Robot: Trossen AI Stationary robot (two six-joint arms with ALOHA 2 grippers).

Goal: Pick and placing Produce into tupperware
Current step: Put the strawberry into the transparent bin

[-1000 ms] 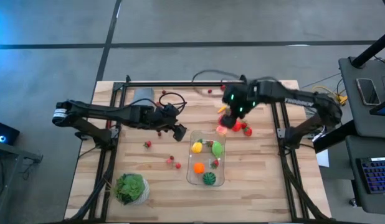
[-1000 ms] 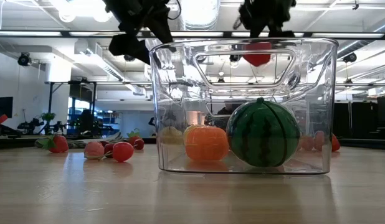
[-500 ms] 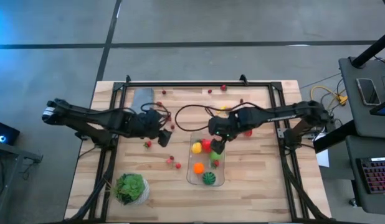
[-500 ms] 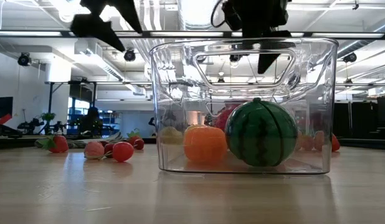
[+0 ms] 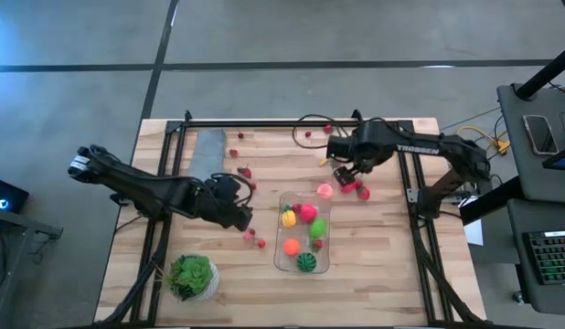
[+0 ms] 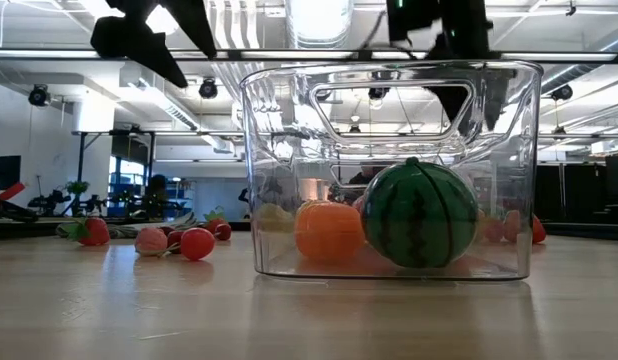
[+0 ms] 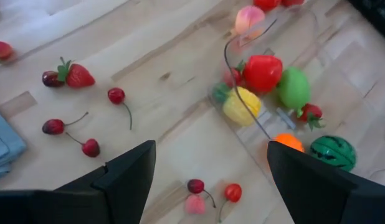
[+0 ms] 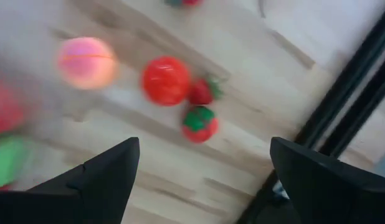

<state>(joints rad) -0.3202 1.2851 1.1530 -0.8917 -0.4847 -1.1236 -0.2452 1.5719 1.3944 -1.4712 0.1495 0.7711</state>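
Clear plastic tupperware [image 5: 303,233] sits just right of table centre in the high view, long axis 12 to 6 o'clock. Inside: yellow piece [image 5: 288,218], red piece [image 5: 306,212], green piece [image 5: 317,228], orange piece [image 5: 292,246], striped green ball [image 5: 306,262] at the 6 o'clock end. Left gripper [image 5: 245,217] hovers at the container's 9 o'clock, fingers spread, nothing between them. Right gripper [image 5: 344,172] hovers at its 1 o'clock over loose red pieces [image 5: 354,189] and a pink piece [image 5: 325,191]. Potted plant [image 5: 191,276] at 7 o'clock.

Low view: tupperware [image 6: 389,170] centre, striped ball [image 6: 421,215] touching the orange piece [image 6: 329,230]. Loose berries [image 6: 197,243] at 9 o'clock on the table [image 6: 139,310].

Left wrist view: fingers [image 7: 124,177] spread wide above cherries [image 7: 194,186]; container contents beyond, folded blue cloth [image 7: 4,143] at the edge.

Right wrist view: fingers [image 8: 108,171] spread, empty, above a red ball [image 8: 165,81] and pink piece [image 8: 86,62].
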